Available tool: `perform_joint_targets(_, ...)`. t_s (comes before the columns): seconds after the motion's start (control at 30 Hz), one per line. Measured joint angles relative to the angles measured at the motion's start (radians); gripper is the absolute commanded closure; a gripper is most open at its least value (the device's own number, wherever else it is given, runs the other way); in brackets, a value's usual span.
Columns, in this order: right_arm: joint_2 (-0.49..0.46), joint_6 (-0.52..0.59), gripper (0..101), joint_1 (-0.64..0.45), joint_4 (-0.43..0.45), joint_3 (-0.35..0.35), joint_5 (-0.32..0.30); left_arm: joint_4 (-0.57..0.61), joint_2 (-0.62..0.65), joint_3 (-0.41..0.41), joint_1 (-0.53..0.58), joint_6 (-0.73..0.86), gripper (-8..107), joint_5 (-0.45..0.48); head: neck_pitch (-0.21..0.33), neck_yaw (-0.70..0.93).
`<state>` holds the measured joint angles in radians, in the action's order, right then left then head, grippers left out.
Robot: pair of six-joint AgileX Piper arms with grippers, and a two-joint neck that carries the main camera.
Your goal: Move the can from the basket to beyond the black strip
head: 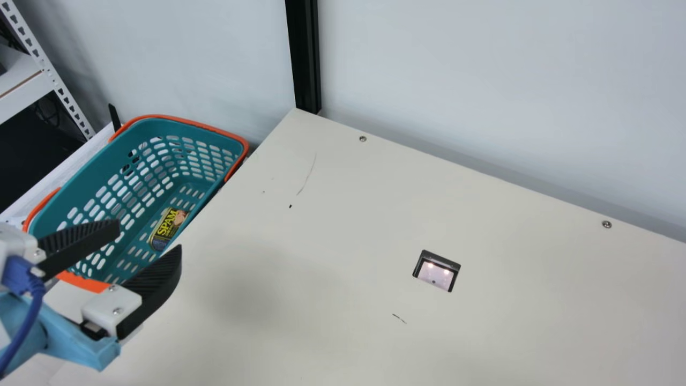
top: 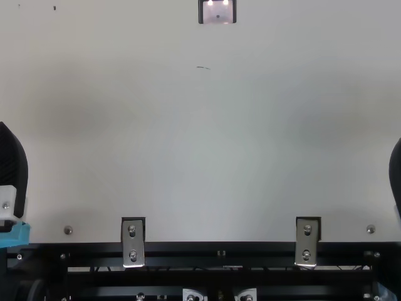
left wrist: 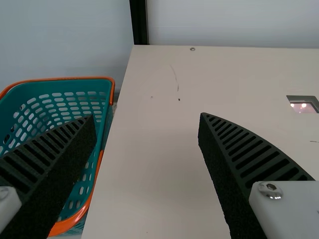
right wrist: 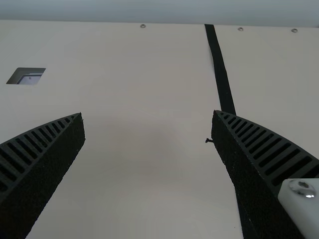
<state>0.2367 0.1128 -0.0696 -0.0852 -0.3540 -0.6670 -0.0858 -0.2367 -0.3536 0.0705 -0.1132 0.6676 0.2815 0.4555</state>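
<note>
In the main view my left gripper (head: 150,231) stands open near the basket's near end, nothing between its fingers; the left wrist view also has my left gripper (left wrist: 148,117) spread wide. The can (head: 167,229), dark blue and yellow, lies on the floor of the teal basket (head: 91,185) with orange handles, beside the table's left edge. At the top view's right edge is part of my right gripper (top: 395,175). In the right wrist view my right gripper (right wrist: 148,113) is open and empty, and the black strip (right wrist: 221,69) runs along the table, partly behind one finger.
The cream table (head: 321,230) has a dark-framed square cutout (head: 437,271) in it. A black post (head: 304,59) rises at the table's back left corner against the pale wall. A white metal shelf (head: 48,69) stands behind the basket at the far left.
</note>
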Motion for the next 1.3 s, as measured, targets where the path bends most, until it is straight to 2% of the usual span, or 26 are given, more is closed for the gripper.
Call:
perform_joint_targets(0.5, 0.000, 0.000, 0, 0.000, 0.000, 0.000, 0.000, -0.002, -0.022, -0.014, -0.020, -0.005, 9, -0.004, 0.000, -0.005)
perform_joint_targets(0.67, 0.000, 0.000, 0, 0.000, 0.000, 0.000, 0.000, -0.014, -0.096, -0.083, -0.060, -0.043, 9, -0.004, 0.000, 0.000)
perform_joint_targets(1.03, 0.000, 0.000, 0, 0.000, 0.000, 0.000, 0.000, -0.067, -0.359, -0.308, -0.181, -0.154, 9, 0.014, 0.000, -0.005)
perform_joint_targets(1.3, 0.000, 0.000, 0, 0.000, 0.000, 0.000, 0.000, -0.036, -0.562, -0.399, -0.316, -0.097, 9, 0.018, 0.000, 0.000)
